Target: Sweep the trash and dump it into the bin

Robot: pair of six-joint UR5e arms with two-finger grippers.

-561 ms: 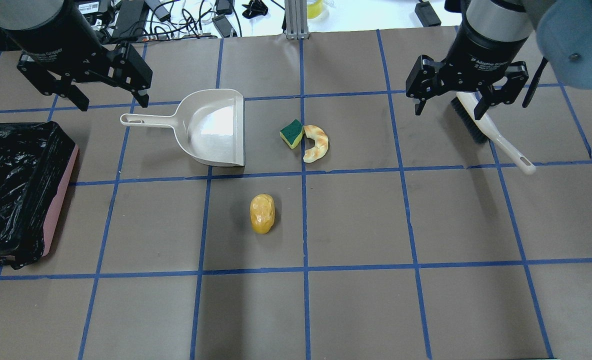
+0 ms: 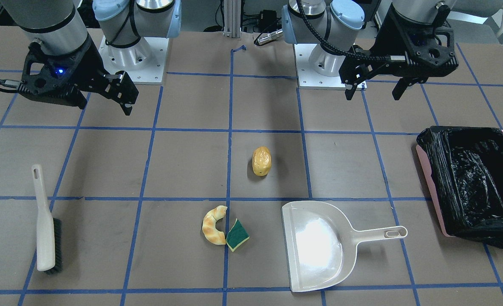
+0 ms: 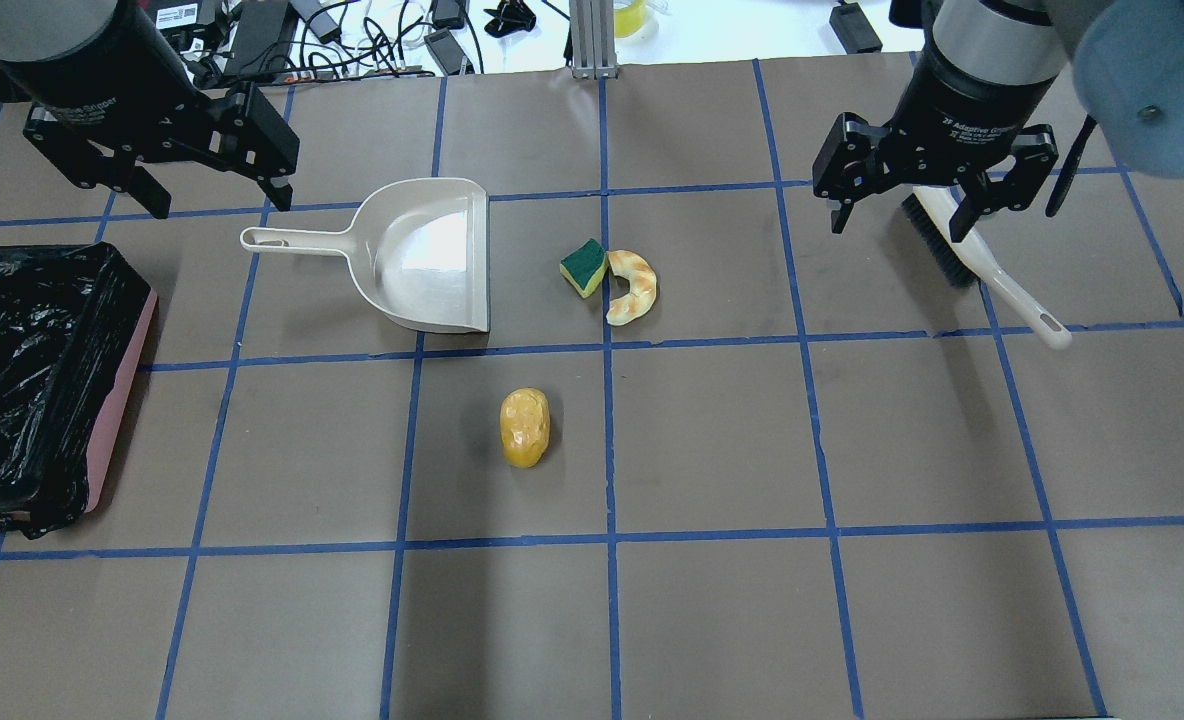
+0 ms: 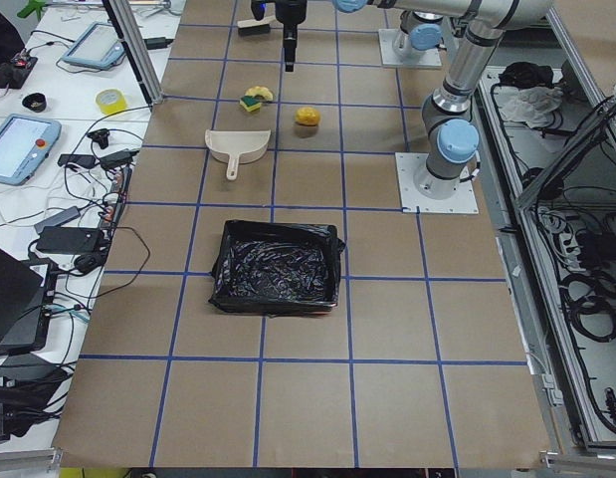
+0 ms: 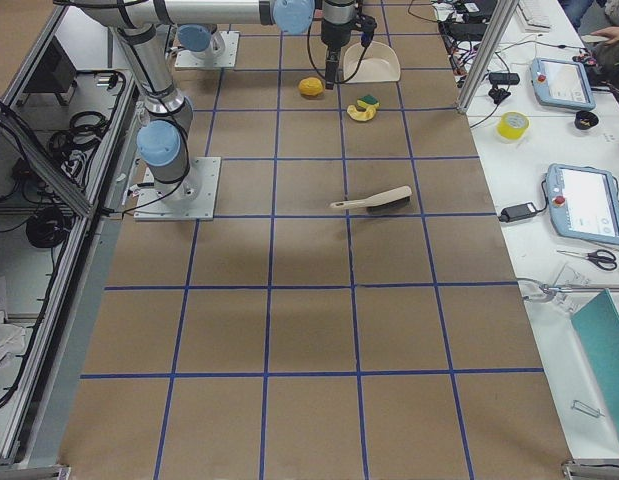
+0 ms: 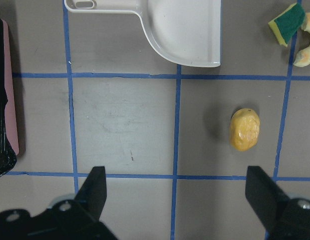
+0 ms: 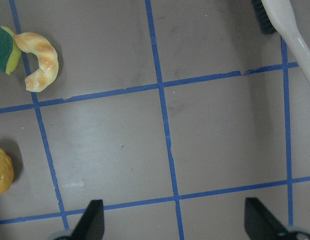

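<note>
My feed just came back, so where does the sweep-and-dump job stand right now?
Nothing looks done: the potato, croissant and sponge wedge all lie on the table, the dustpan is empty, and the bin holds no trash that I can see. In hand: nothing. The left gripper and right gripper hang open, and the brush lies untouched. Left: grasp brush and dustpan, sweep, dump.

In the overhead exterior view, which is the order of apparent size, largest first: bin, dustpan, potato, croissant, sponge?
1. bin, though the frame edge crops it.
2. dustpan.
3. croissant and potato, too alike to rank.
4. sponge.
</note>
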